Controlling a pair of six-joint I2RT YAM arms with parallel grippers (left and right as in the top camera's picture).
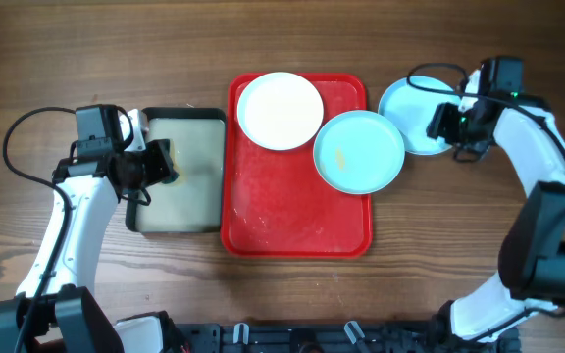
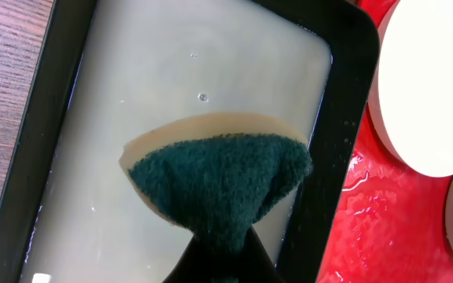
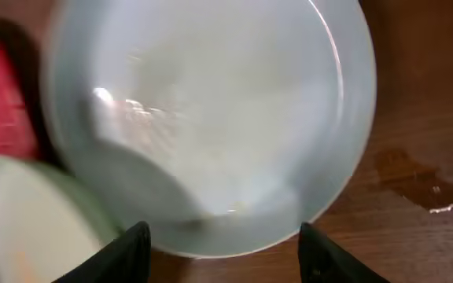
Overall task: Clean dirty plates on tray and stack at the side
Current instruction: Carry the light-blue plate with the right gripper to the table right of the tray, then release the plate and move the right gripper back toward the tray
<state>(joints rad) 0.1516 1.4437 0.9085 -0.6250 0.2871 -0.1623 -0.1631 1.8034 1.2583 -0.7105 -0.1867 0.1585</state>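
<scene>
Over the black-rimmed tray (image 2: 344,118), the left hand (image 1: 155,165), mostly cut off, grips a sponge (image 2: 222,181); the right hand (image 3: 225,245) spreads wide.

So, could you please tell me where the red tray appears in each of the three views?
Overhead: red tray at centre.
Left wrist: lower right corner, beside the black-rimmed tray.
Right wrist: blurred red patch, left edge.
Shared landmark: the pale blue plate overhanging its right rim.

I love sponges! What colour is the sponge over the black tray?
The sponge is dark green with a tan layer; the left wrist view shows it best.
</scene>
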